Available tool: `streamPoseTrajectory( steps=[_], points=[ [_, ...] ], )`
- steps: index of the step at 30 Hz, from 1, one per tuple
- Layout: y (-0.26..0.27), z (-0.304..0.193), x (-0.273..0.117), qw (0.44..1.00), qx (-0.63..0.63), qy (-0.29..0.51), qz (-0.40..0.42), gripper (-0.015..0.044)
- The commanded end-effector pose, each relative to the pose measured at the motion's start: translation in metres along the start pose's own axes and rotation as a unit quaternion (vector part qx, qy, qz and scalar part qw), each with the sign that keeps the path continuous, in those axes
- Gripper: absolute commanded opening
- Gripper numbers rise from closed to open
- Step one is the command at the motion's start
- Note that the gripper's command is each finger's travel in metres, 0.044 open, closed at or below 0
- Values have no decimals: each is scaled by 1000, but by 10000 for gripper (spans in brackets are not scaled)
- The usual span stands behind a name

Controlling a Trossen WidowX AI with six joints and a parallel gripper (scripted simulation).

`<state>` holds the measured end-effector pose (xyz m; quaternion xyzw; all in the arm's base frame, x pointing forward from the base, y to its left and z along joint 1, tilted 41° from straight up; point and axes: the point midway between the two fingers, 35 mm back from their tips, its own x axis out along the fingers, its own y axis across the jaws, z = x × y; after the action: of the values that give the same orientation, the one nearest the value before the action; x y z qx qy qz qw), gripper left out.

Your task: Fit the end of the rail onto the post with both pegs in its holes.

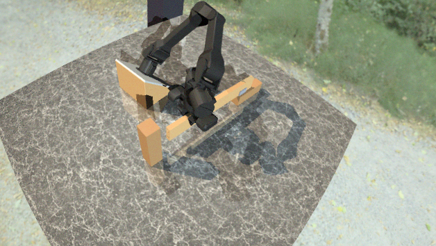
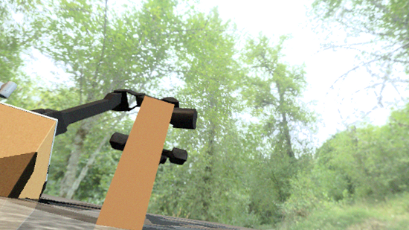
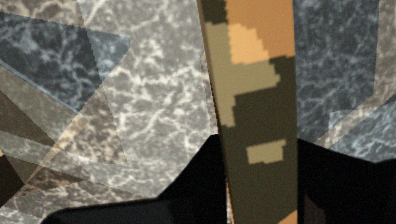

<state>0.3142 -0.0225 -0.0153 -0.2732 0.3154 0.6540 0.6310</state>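
The wooden rail (image 1: pixel 229 94) (image 3: pixel 260 110) runs from the low footboard block (image 1: pixel 255 91) towards the upright wooden post (image 1: pixel 150 142) (image 2: pixel 134 164). Its far end is at the bracket (image 1: pixel 242 91). Its near end is held above the table, with a small gap to the post in the top view. My gripper (image 1: pixel 191 119) (image 3: pixel 238 139) is shut on the rail, a little behind its near end. In the exterior view the post hides the rail and the middle of the gripper. The pegs are not visible, and peg-to-hole alignment and exact levelness cannot be told.
A large wooden block with a pale top (image 1: pixel 130 81) (image 2: pixel 9 129) stands left of the rail, behind the post and close to the arm. The arm arches above the rail. Dark shadows fall on the marbled table (image 1: pixel 104 194) right of the rail.
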Motion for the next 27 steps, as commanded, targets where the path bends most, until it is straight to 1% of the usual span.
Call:
streamPoseTrajectory(
  steps=[1, 27],
  points=[
    [-1, 0, -2, 1000, 2, 0, -5, 0],
    [1, 0, -3, 1000, 2, 0, -5, 0]
  ],
)
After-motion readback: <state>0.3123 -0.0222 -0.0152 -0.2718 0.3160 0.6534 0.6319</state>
